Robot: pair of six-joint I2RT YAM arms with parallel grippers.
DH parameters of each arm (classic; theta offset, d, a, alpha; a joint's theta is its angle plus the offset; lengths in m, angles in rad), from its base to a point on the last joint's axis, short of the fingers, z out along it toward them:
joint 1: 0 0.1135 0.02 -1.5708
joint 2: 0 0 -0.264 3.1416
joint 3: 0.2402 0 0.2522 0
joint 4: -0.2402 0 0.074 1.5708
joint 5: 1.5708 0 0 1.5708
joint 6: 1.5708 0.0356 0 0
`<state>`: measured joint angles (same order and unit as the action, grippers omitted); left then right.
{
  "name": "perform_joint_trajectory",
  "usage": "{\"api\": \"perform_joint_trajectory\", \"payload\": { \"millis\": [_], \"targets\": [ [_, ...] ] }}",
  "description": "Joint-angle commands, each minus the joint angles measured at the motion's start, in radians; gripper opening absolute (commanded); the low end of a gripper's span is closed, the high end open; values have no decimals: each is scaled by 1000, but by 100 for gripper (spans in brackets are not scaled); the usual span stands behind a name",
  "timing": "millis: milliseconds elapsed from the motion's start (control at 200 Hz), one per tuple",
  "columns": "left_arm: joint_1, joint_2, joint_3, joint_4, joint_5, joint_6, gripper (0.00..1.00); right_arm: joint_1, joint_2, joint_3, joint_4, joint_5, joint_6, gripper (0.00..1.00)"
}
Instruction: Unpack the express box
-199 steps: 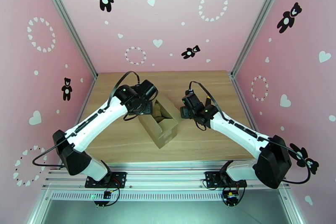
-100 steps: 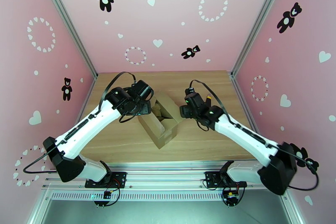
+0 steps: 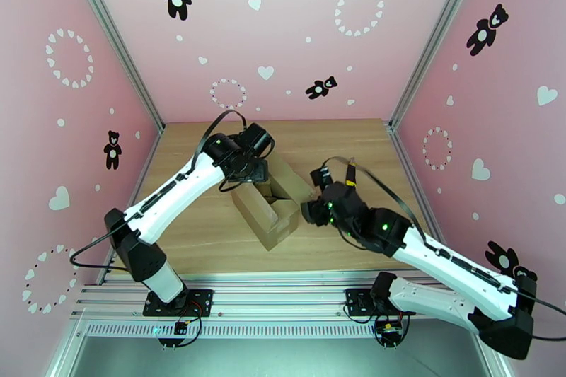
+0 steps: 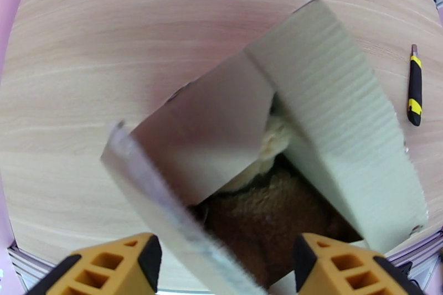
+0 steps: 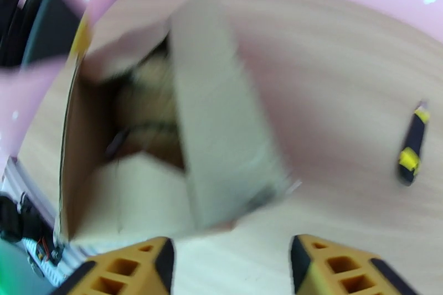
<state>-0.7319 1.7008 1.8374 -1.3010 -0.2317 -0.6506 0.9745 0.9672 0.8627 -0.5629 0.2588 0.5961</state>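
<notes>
Flaps look opened; left claw (image 4: 224,262), wide and empty, straddles a flap of the express box (image 4: 332,102), plush toy (image 4: 266,213) just ahead; right claw (image 5: 232,264) gapes empty. Next, likely: dip in, grip plush.

A light wood-grain table (image 3: 205,247) carries the opened express box (image 3: 272,224) at the centre of the top view. At the right edge of the left wrist view, a black-and-yellow utility knife (image 4: 414,84) lies flat, apart from the box.
</notes>
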Motion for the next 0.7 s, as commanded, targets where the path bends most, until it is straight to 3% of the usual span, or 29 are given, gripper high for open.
{"api": "perform_joint_trajectory", "payload": {
  "millis": [0, 270, 696],
  "targets": [
    [1, 41, 78, -34, 11, 37, 68, 67, -2, -85, 15, -6, 99, 43],
    [7, 76, 106, -41, 15, 54, 68, 112, 86, -177, 204, -44, 216, 38],
    [91, 31, 62, 1, 57, 68, 68, 103, 274, -114, 388, 78, 269, 35]
  ]
}}
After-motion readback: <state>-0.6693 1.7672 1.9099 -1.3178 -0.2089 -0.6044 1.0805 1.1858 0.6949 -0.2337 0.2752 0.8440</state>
